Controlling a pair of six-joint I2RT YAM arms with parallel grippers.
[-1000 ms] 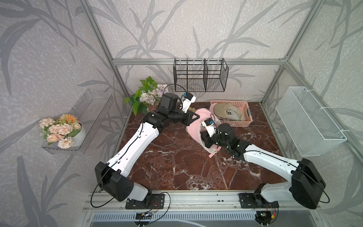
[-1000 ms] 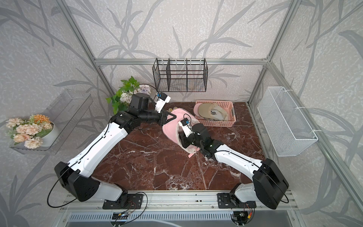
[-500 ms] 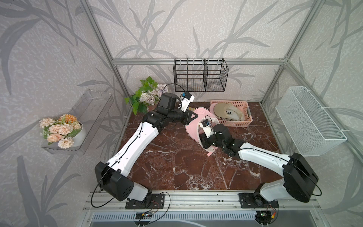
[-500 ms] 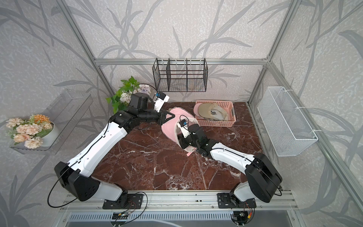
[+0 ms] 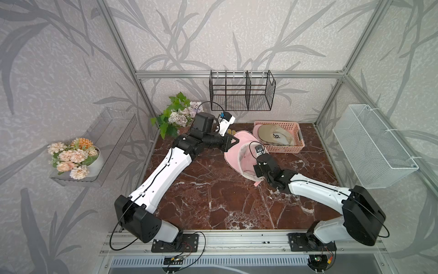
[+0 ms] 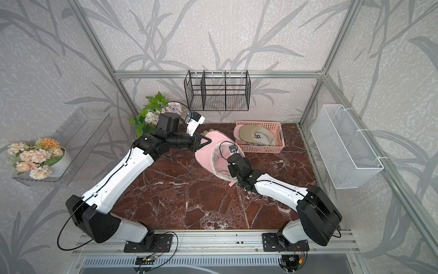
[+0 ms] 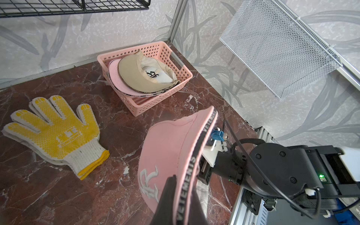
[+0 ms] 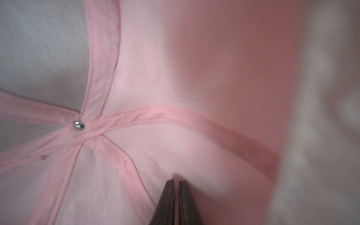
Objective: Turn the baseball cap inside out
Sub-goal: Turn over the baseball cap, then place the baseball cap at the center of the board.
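Compared with a second ago, the right arm (image 5: 315, 189) is seen drawn closer to the pink basket (image 5: 284, 150), with its wrist sunk deeper into the pink cap (image 5: 233, 157). The left arm (image 5: 166, 170) is found unchanged.

On the marble table (image 5: 213, 194), the cap is held tilted just beside the basket's near corner, its opening turned away from the basket. It is not yet turned: the lining is still seen inside the crown in both top views.

The stiff brim (image 7: 196, 155) is pinched at its taped edge by the left gripper (image 7: 182, 192), whose jaws are clamped on it from both faces.

Inside the crown, the right gripper (image 8: 175, 183) is shown with its tips almost pressed together, a thin slit being left between them. Whether any lining is nipped cannot be told. The tips are set against the cloth near the small metal rivet (image 8: 78, 125) where the seam tapes meet.

The cap is judged light, with a soft crown that is easily collapsed and a thin lining that could be slipped off or snagged. The brim is best kept as the anchor, while the crown is pushed or pulled through at its top, close to the rivet, where the tapes give a firmer hold.
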